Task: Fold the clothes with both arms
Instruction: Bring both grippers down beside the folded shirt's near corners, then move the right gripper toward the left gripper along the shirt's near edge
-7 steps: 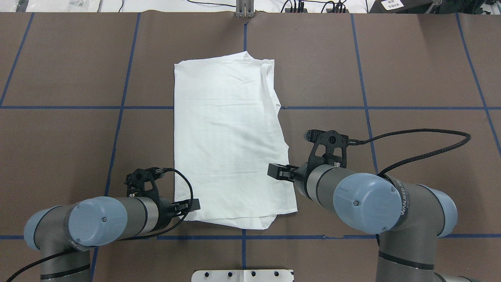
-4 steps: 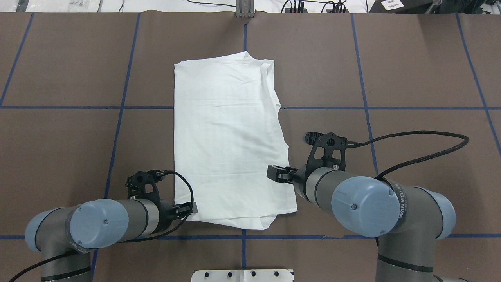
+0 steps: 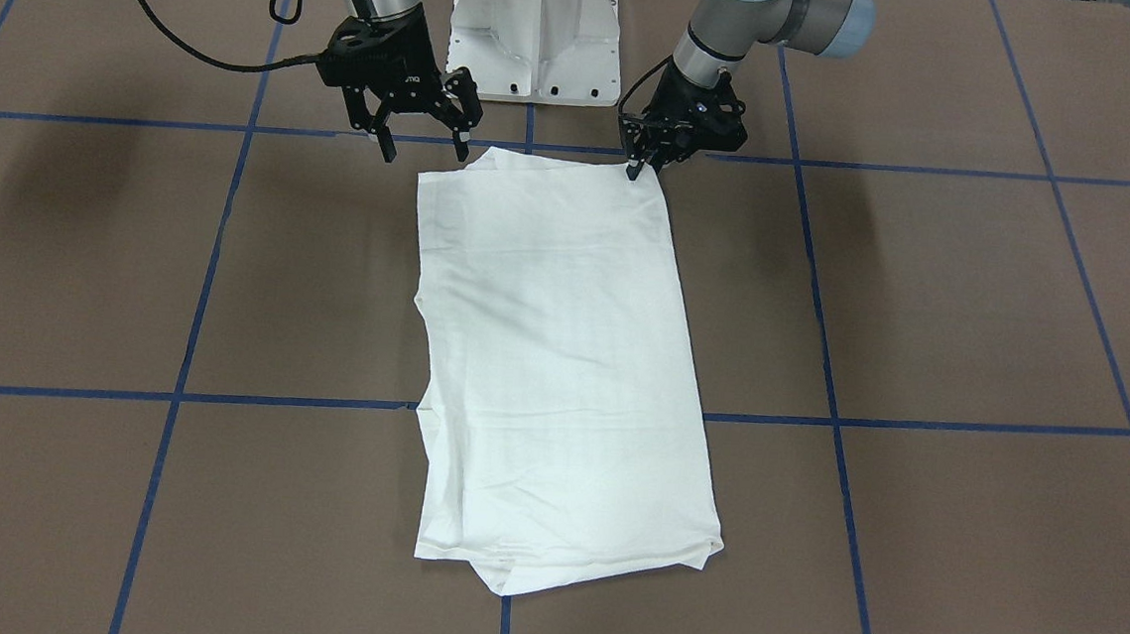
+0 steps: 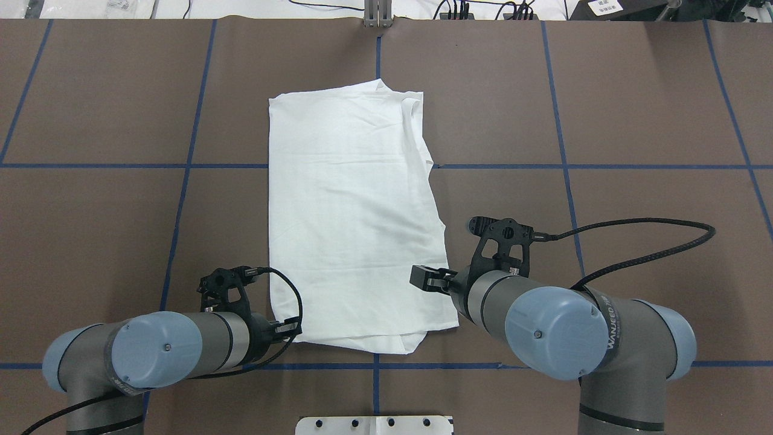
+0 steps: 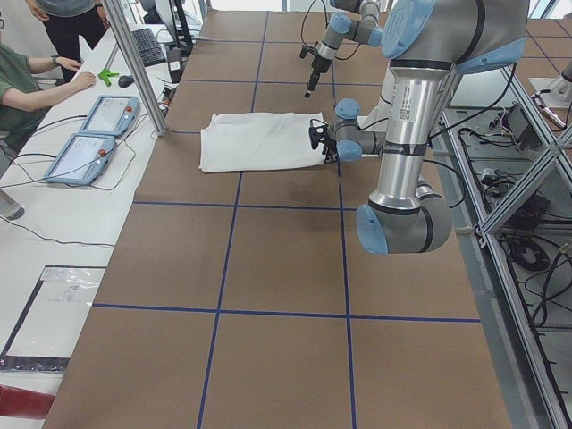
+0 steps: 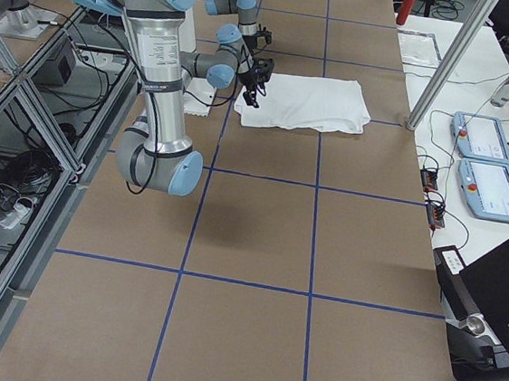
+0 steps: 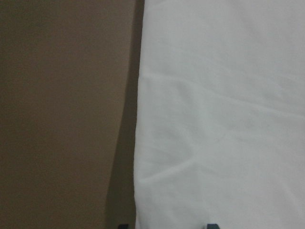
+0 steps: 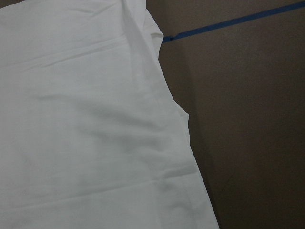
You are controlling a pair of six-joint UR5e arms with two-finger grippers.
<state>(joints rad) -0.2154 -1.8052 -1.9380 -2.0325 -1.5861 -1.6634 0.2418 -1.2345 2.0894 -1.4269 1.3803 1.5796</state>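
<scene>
**Exterior front-facing view:** The white long-sleeved T-shirt lies folded into a long rectangle on the brown table. Its long axis runs from top centre to lower centre of the frame. Its 2 top corners are the ones nearest the grippers. The left gripper is low at the top right corner, tips at the cloth. The right gripper hangs just up and left of the top left corner, fingers spread and empty.

**Overhead exterior view:** The long axis stands vertical at frame centre. The left gripper is at the lower left corner. The right gripper is over the right long edge, above the lower right corner in the frame, so the left one is nearer its corner.

**Exterior left view:** The shirt lies at upper middle, with the near arm's gripper at its right short end.

**Exterior right view:** The near arm's gripper hovers at the shirt's left short end.

**Left wrist-mounted view:** The shirt's edge runs vertically, left of centre. 2 fingertips show apart at the bottom border, 1 over bare table and 1 over cloth. They straddle the edge and pinch nothing.

**Right wrist-mounted view:** Cloth fills the left of the frame, and no fingers show.

The next grasp likely needs the right gripper lower and closer to its corner.
</scene>
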